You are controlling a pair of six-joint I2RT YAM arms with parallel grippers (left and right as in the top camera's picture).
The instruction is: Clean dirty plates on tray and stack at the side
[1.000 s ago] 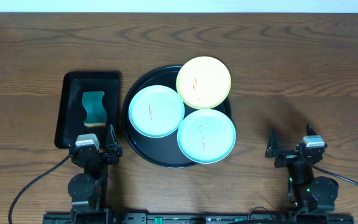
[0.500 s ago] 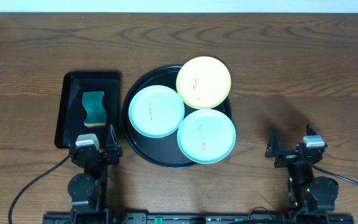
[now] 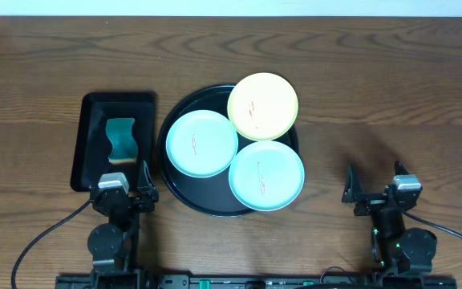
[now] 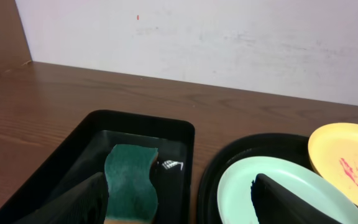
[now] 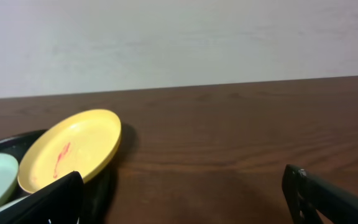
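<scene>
Plates, three small round ones, lie crowded on a round black tray in the middle of a dark wooden tabletop; none has been cleaned or stacked yet.

Nearest the viewer, two robot arms sit low at the table's edge. The left arm has its jaws spread wide and holds nothing. The right arm is the same, with its jaws parted and empty. Both seem parked in a resting pose, each aimed at its own side of the work.

Just beyond the left arm is a smaller rectangular black tray holding a teal sponge in what looks like shallow water. It is probably set there so that this arm can do the wiping.

On the round tray, the nearest mint-blue plate hangs slightly over the near right rim. A second mint-blue plate lies to its left, a little farther back. Farthest is the pale yellow plate, tilted because it rests on the tray's far rim. Each plate shows a thin reddish smear at its centre.

The wood to the right of the tray, in front of the right arm, looks a likely spot for the finished stack.
</scene>
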